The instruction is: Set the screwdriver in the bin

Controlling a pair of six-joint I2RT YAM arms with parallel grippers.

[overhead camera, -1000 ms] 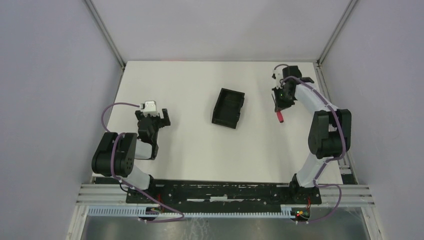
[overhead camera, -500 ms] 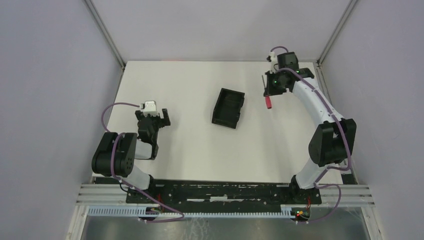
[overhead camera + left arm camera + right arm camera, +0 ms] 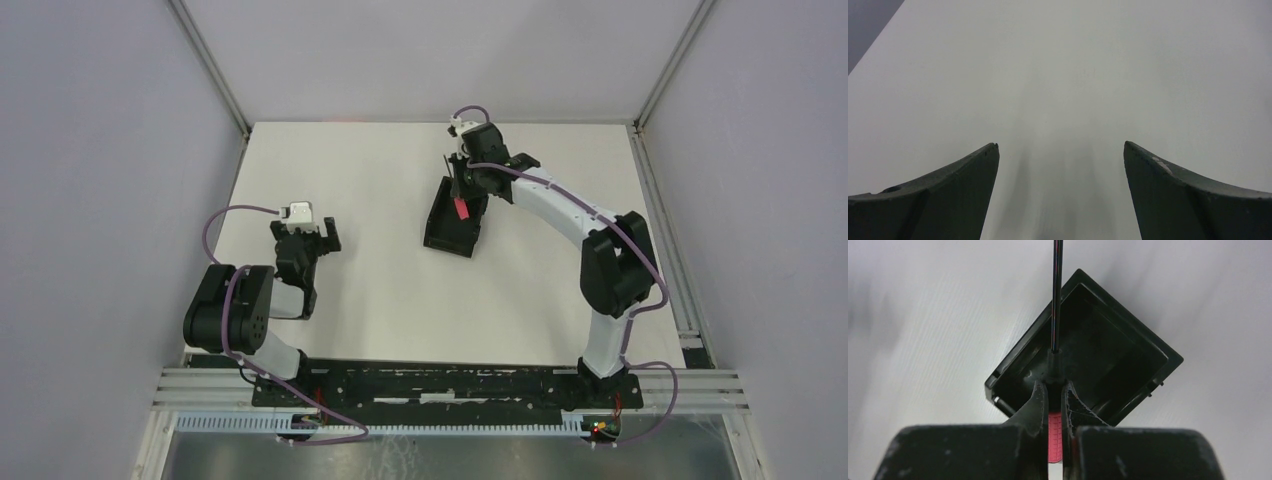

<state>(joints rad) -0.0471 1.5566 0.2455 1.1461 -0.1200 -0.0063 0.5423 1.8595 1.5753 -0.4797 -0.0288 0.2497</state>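
Observation:
The black bin (image 3: 455, 225) sits at the table's middle. My right gripper (image 3: 462, 195) hangs over the bin's far end, shut on the screwdriver (image 3: 461, 208), whose red handle points down toward the bin. In the right wrist view the red handle (image 3: 1054, 436) is clamped between the fingers, the thin dark shaft (image 3: 1057, 290) runs up past the bin's rim, and the open bin (image 3: 1108, 355) lies right below. My left gripper (image 3: 308, 236) rests open and empty over the bare table at the left; its view (image 3: 1060, 150) shows only white table.
The white table (image 3: 380, 300) is bounded by grey walls with metal frame posts at the back corners. The right arm arcs from its base at the near right across to the bin.
My right gripper has carried the screwdriver leftward from the table's right side to above the bin. The left arm has not moved.

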